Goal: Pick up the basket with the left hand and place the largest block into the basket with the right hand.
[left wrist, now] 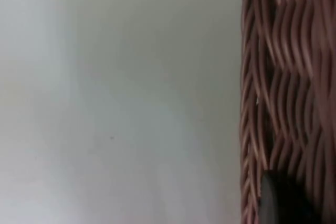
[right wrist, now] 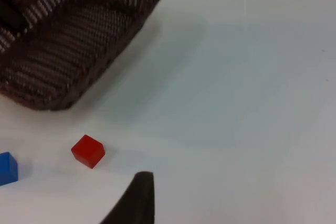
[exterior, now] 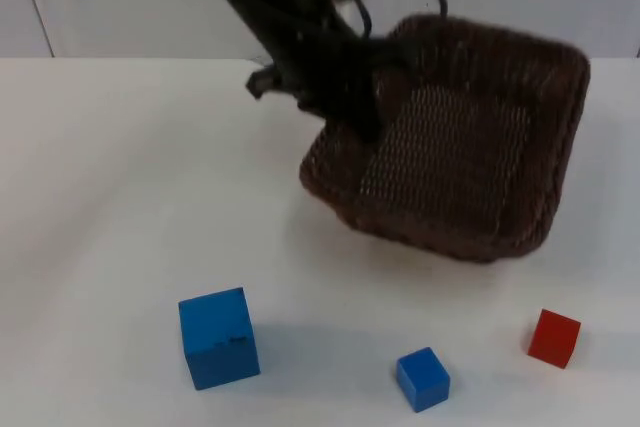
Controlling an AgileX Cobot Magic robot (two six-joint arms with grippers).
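My left gripper [exterior: 362,125] is clamped on the near-left rim of the brown wicker basket [exterior: 470,147], which hangs tilted above the white table [exterior: 120,197]. The large blue block [exterior: 218,337] sits on the table toward the front left, well apart from the basket, with a small blue block [exterior: 422,379] and a red block [exterior: 553,337] to its right. My right gripper [right wrist: 137,203] hangs over the table near the red block; I cannot tell its state.

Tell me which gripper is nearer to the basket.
Left. The left gripper grips the rim of the basket, lifted and tilted. The right gripper waits apart from it, over the table near the red block.
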